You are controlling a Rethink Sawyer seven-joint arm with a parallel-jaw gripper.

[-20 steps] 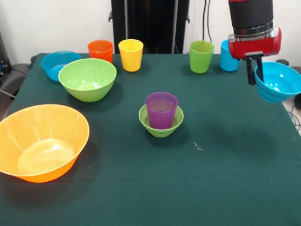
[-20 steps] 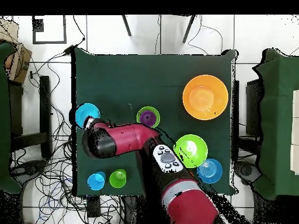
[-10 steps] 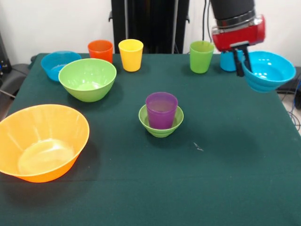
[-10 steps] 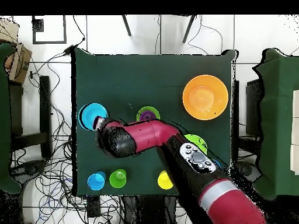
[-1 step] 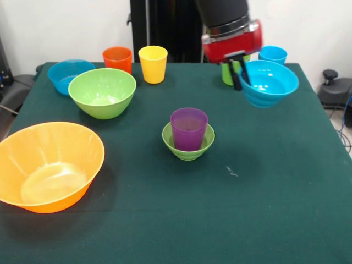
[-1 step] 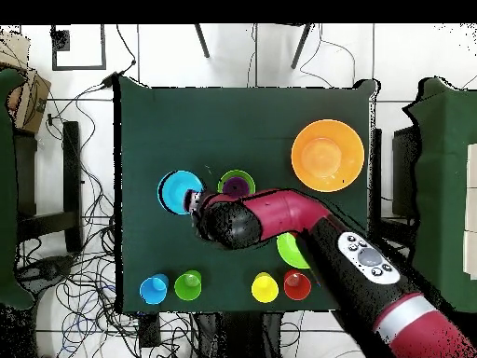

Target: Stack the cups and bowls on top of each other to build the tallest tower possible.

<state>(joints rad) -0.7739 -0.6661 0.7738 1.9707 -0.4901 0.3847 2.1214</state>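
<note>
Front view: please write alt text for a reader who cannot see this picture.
A red and black robot gripper holds a small blue bowl by its rim in the air above a green table, beside a purple cup standing in a small green bowl. Other bowls and cups stand around them.

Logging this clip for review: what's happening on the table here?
The gripper holds the small blue bowl by its rim, jaws shut, lifted above the table. The purple cup sits inside the small green bowl mid-table. The other cups and bowls stand unstacked.
</note>
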